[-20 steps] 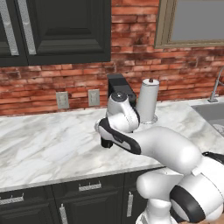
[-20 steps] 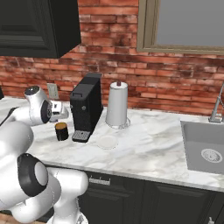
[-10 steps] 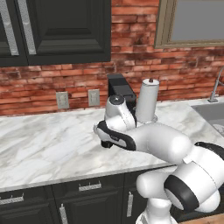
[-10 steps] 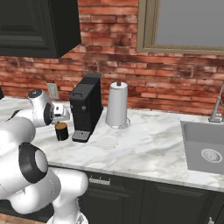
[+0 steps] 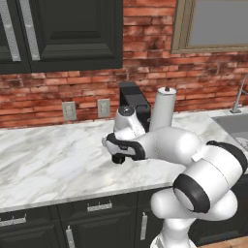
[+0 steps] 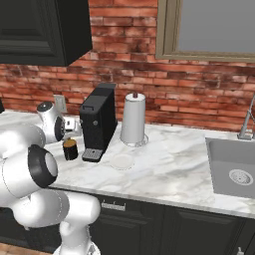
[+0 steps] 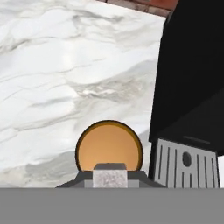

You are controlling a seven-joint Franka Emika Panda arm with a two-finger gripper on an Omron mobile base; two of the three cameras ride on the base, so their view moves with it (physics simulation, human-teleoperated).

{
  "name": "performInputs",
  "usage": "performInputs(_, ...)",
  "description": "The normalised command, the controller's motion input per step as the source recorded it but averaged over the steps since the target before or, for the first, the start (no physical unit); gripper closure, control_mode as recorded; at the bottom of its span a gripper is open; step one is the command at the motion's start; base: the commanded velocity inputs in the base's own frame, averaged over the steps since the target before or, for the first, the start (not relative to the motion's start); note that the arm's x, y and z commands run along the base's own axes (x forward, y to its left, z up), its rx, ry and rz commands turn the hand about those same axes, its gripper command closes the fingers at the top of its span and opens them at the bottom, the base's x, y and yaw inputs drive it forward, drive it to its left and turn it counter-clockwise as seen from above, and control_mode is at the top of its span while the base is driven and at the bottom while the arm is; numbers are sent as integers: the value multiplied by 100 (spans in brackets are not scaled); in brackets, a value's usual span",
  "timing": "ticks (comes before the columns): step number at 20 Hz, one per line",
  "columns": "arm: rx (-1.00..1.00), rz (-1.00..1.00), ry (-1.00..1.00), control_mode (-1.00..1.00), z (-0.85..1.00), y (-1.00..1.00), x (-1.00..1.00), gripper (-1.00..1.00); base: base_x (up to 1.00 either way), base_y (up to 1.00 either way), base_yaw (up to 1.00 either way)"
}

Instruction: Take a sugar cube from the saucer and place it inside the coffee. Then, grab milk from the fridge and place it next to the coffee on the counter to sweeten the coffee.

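Two-finger gripper (image 7: 110, 175) pinches the tiny pale grey-white sugar cube (image 7: 110, 178) right above the small dark cylindrical coffee cup (image 7: 109, 145) on the white marble counter (image 7: 52, 78). Step in hand – cube drop; next move calls for opening the jaws while centred. Beyond, the flat white saucer (image 6: 122, 161) sits bare. Since a second ago the hand has moved in over the cup.

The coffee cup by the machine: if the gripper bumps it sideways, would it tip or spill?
The coffee looks short and squat on the flat counter, so it would probably slide rather than tip. Its brown top sits near the rim, so a hard knock might slosh some out.
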Motion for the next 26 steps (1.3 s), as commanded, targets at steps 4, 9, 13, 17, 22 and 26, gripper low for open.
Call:
performInputs(4, 0, 0, 0, -100, -19, 5, 4, -100, 0, 0, 0)
performInputs(9, 0, 0, 0, -100, -8, 0, 1, -100, 0, 0, 0)
performInputs(13, 0, 0, -3, -100, 0, 0, 0, -100, 0, 0, 0)
performInputs(17, 0, -1, -17, -100, 29, 0, -1, -100, 0, 0, 0)
performInputs(22, 0, -3, -23, -100, 62, -9, -37, -100, 0, 0, 0)
performInputs(26, 6, -7, -19, -100, 53, -48, -84, -100, 0, 0, 0)
